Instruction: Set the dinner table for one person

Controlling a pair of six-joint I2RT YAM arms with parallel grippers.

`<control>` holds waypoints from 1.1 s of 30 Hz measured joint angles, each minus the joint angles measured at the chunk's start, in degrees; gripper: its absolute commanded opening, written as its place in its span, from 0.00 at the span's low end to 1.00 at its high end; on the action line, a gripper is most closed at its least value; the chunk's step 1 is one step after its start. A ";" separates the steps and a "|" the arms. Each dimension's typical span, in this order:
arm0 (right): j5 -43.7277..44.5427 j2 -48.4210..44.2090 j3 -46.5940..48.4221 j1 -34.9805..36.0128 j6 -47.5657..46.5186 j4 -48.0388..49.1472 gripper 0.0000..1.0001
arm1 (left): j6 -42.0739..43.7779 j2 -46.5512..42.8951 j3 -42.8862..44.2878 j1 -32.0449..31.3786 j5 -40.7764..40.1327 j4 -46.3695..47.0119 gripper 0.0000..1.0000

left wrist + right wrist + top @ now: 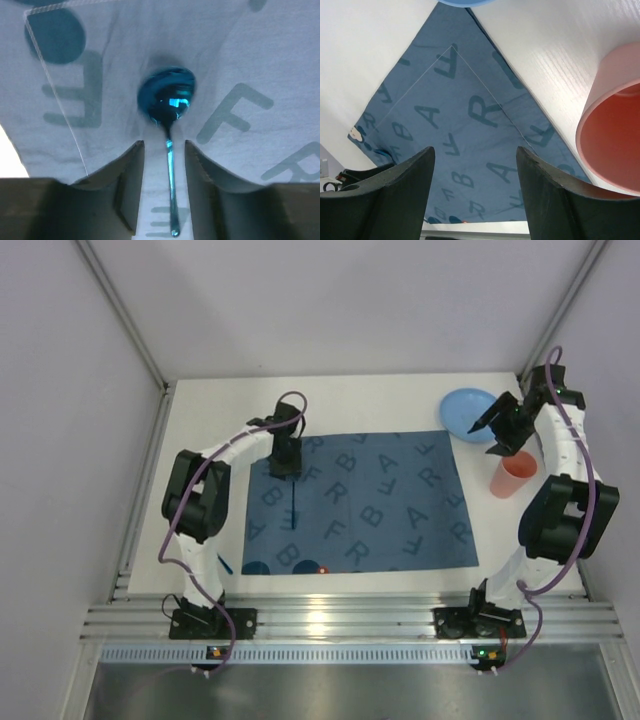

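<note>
A shiny blue spoon lies on the blue letter-printed placemat, seen from above as a thin dark line on the mat's left part. My left gripper stands open just over it. The handle runs between the fingers with a gap on each side. My right gripper hangs open and empty at the back right of the white dinner table, between a blue plate and a pink cup. The cup shows to the right of that gripper.
The silver slotted rail runs along the near edge, with both arm bases bolted to it. Grey walls close in the left, back and right sides. The plate's rim shows at the top of the right wrist view.
</note>
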 measured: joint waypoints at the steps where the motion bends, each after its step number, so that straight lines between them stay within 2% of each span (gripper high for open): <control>1: 0.00 -0.09 -0.22 0.00 0.00 0.07 0.66 | -0.24 -0.26 -0.31 -0.02 -0.48 -0.33 0.57; 3: -0.02 -0.11 -0.66 0.00 0.00 0.17 0.66 | -1.29 -1.84 -1.70 0.20 -2.29 -1.25 0.61; 7: -0.17 -0.48 -2.64 0.02 0.04 0.57 0.67 | -4.96 -10.38 -8.85 3.63 -4.07 -3.15 0.63; 12: -0.83 -1.07 -4.83 0.15 0.39 0.70 0.67 | -9.99 -27.56 -23.15 16.96 -5.55 -5.03 0.61; 15: -1.20 -1.07 -5.09 0.39 0.44 0.90 0.67 | -13.86 -34.84 -30.84 22.67 -6.82 -5.70 0.57; 20: -1.88 -1.05 -5.09 0.76 0.42 1.22 0.67 | -19.96 -40.65 -44.00 27.63 -5.84 -3.54 0.55; 22: -2.14 -1.03 -5.09 1.11 0.42 1.33 0.67 | -21.22 -41.59 -46.66 28.44 -5.77 -3.41 0.55; 26: -2.45 -0.70 -5.07 1.73 0.39 1.31 0.67 | -22.80 -43.56 -48.17 28.83 -6.54 -2.58 0.54; 33: -2.56 0.00 -5.05 1.90 0.39 1.31 0.67 | -24.74 -43.95 -49.20 29.05 -8.94 0.46 0.41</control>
